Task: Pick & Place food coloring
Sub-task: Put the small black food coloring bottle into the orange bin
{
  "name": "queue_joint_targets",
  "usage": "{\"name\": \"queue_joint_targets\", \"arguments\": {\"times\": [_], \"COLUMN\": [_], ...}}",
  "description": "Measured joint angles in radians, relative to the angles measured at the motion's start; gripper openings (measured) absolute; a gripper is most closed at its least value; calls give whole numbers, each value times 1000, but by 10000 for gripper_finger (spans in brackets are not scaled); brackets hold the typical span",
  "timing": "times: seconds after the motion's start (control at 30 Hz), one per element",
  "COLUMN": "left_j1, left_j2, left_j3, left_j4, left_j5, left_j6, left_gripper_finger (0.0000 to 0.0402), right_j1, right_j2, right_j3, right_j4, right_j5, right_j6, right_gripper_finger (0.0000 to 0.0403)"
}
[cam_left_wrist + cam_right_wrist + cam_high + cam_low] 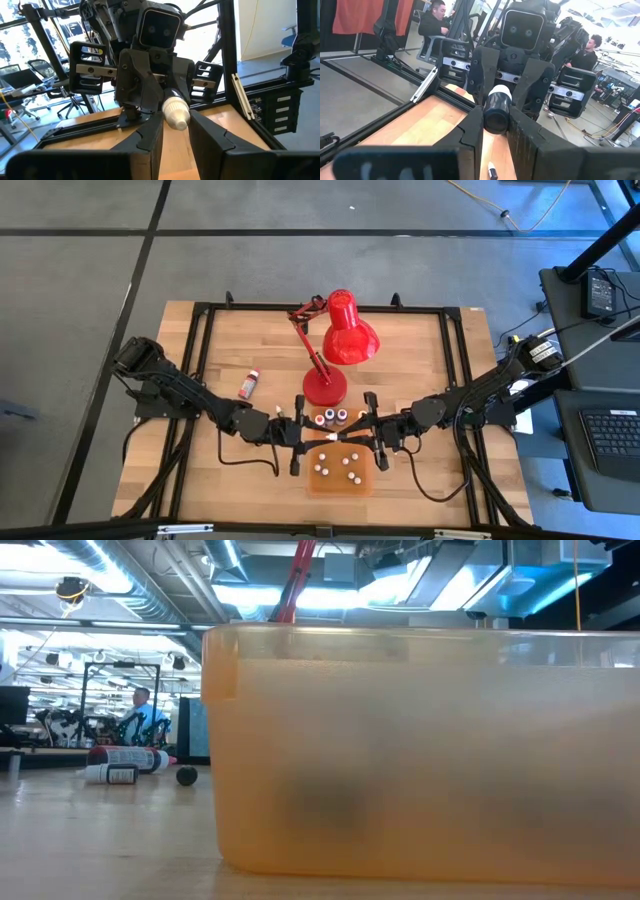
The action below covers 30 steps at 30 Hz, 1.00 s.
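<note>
A small food coloring bottle [333,439] with a white pointed cap and a dark body lies level in the air between my two grippers, over the far edge of the translucent orange tray [310,480]. My left gripper [320,438] comes in from the table's left. My right gripper [347,438] comes in from the right. Both are shut on the bottle. Several more bottles [345,468] stand on their bases in the tray, white caps up. Three others [330,417] stand inside it, at its far end. The low view shows only the tray wall [420,750], no gripper. My left gripper [176,122] has the bottle's white cap end [176,112] pinched between its two fingers, coming level from the table's left, along the bottle. The bottle is lifted clear and lies level. My right gripper [496,125] pinches the dark body [496,116] at the base end between its two fingers. It comes level from the table's right, along the bottle. The base faces its wrist camera.
A red desk lamp [340,340] stands on its round base [324,386] just beyond the grippers. A larger red bottle with a pinkish-red cap [248,384] lies on its side toward the left, seen also in the low view [125,765]. Black frame rails border the table.
</note>
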Motion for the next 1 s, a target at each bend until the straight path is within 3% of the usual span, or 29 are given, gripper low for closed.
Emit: {"name": "queue_joint_targets", "arguments": {"times": [0.63, 1.0], "left_j1": [0, -1], "left_j2": [0, 0], "left_j3": [0, 0], "left_j4": [0, -7], "left_j5": [0, -26], "left_j6": [0, 35], "left_gripper_finger": [114, 53], "right_j1": [0, 0], "right_j2": [1, 1], "right_j3": [0, 0], "right_j4": [-4, -2], "right_j5": [2, 4], "right_j6": [0, -16], "right_gripper_finger": [77, 79]}}
